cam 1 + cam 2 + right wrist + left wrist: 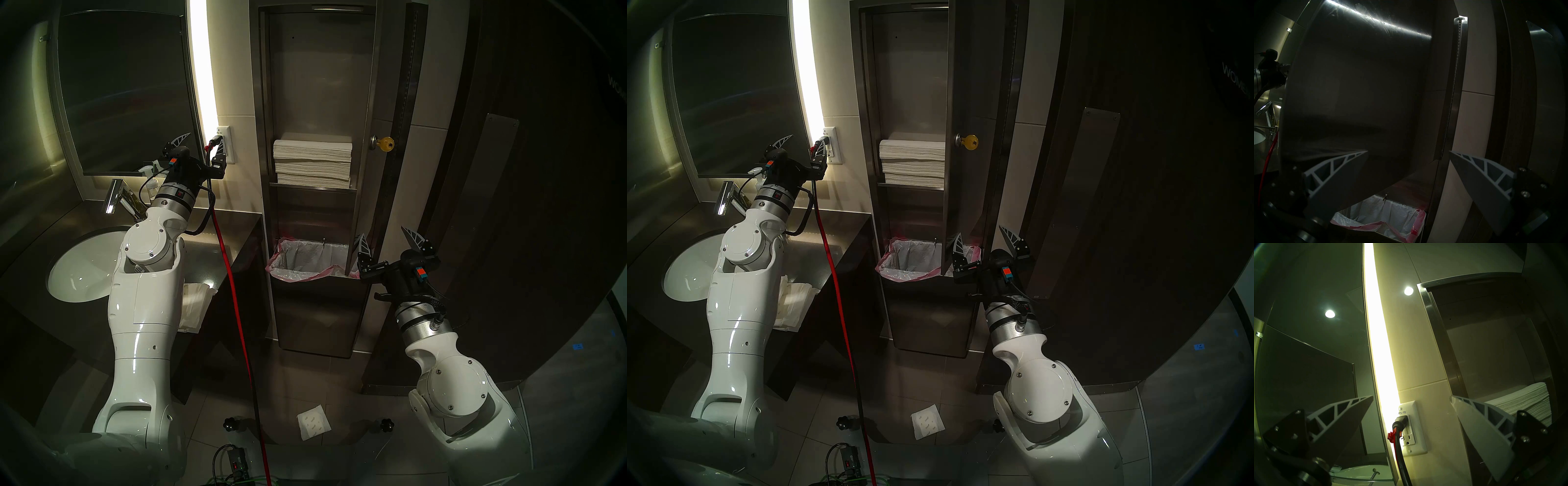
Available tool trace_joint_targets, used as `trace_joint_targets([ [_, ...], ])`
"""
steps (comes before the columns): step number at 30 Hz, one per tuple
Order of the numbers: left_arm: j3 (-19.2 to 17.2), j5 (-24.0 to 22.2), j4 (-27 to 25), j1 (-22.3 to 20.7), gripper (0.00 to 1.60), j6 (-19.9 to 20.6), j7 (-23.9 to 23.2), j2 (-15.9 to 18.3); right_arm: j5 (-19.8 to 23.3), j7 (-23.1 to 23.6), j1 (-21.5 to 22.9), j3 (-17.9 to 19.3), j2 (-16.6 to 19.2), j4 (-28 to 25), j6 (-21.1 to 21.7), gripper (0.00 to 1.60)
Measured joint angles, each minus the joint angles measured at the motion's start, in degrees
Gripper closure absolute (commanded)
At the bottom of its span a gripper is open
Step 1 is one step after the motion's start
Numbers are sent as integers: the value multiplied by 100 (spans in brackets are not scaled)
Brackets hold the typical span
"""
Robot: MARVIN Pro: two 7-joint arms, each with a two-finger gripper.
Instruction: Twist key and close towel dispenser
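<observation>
The towel dispenser (258, 101) is a tall steel wall cabinet whose long door (385, 85) stands swung open to the right. A brass key (386, 145) (970, 142) sticks out of the round lock (374, 141) near the door's free edge. Inside lie stacked paper towels (312, 163) above a pink-edged bin liner (305, 261). My right gripper (383, 234) (980, 230) is open and empty by the door's lower end, well below the key. In the right wrist view its fingers (1339, 171) frame the door face (1356, 84). My left gripper (203, 142) (1411, 396) is open near the wall outlet.
A red cable (230, 271) runs from the outlet (225, 144) down to the floor between the arms. Sink (78, 271), faucet (115, 200) and mirror (125, 91) are on the left. A dark wood door with a push plate (498, 186) is on the right. Paper (314, 426) lies on the floor.
</observation>
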Motion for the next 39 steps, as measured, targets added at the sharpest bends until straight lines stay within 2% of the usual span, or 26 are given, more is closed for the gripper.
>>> trace_joint_targets([
  [8,0,-2,1,2,0,0,1,0,76,19,12,65,41,71,-73,0],
  [9,0,-2,1,2,0,0,1,0,89,19,18,75,41,85,-79,46],
  [10,0,-3,1,2,0,0,1,0,105,17,23,86,39,99,-84,81],
  [11,0,-3,2,3,0,0,1,0,113,13,27,91,36,107,-88,127],
  [12,0,-3,2,3,0,0,1,0,122,4,35,98,31,121,-99,147],
  [13,0,-3,2,3,0,0,1,0,120,-15,46,105,23,140,-118,160],
  [25,1,-6,3,5,0,0,2,0,-66,-56,181,121,36,282,-325,160],
  [39,0,-9,3,7,0,0,2,1,-168,1157,836,26,440,669,-478,160],
])
